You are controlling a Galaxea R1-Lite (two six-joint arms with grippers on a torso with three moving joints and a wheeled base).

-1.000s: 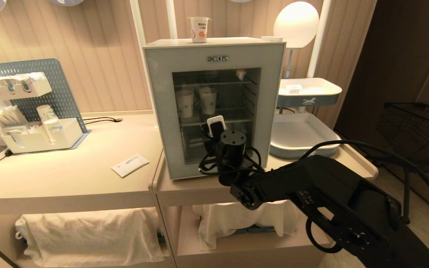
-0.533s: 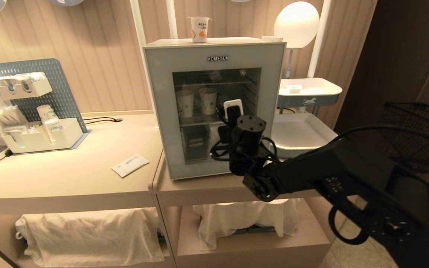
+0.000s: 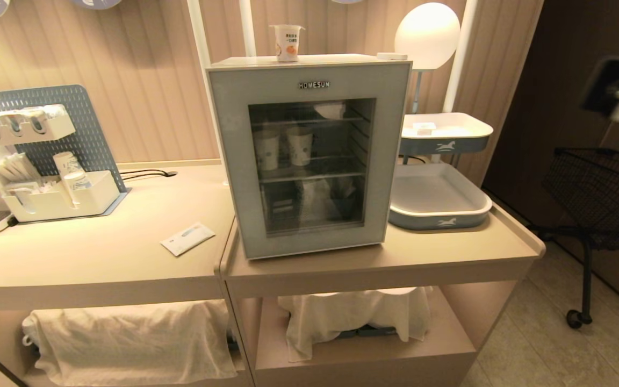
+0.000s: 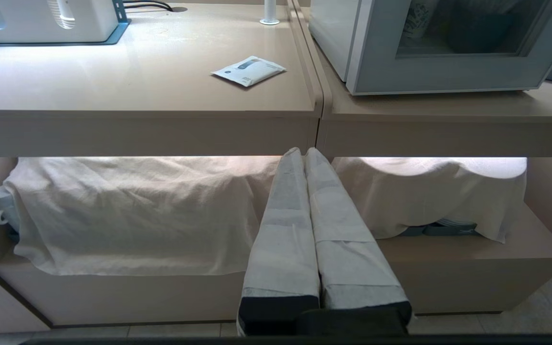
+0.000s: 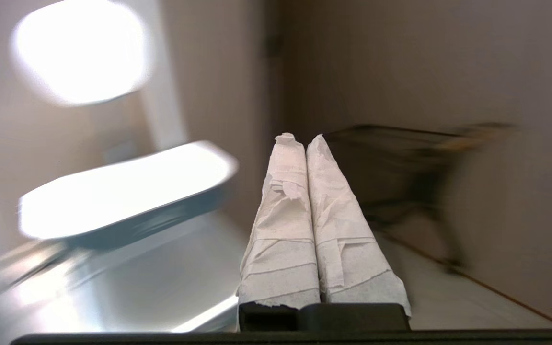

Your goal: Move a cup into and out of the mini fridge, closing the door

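Observation:
The cup (image 3: 287,43), small and white with an orange fruit picture, stands upright on top of the mini fridge (image 3: 336,58). The grey-blue framed door (image 3: 234,161) with its dark glass window is closed. My right arm (image 3: 618,88) shows as a blur at the far right edge of the head view, well away from the fridge. In its wrist view my right gripper (image 5: 303,139) is shut and empty, its tape-wrapped fingers pressed together. My left gripper (image 4: 303,151) is shut and empty, parked low in front of the counter's lower shelf.
Two blue-patterned paper cups (image 3: 299,145) stand on a wire shelf inside the fridge. A blue-white tray (image 3: 438,220) and a higher tray (image 3: 446,142) sit right of it, below a round lamp (image 3: 427,35). A packet (image 3: 187,238) lies on the counter. A wire basket cart (image 3: 599,188) stands at right.
My right arm has swung away from the front of the fridge door, up and out to the right edge of the head view. The door stays closed and the cup has not moved.

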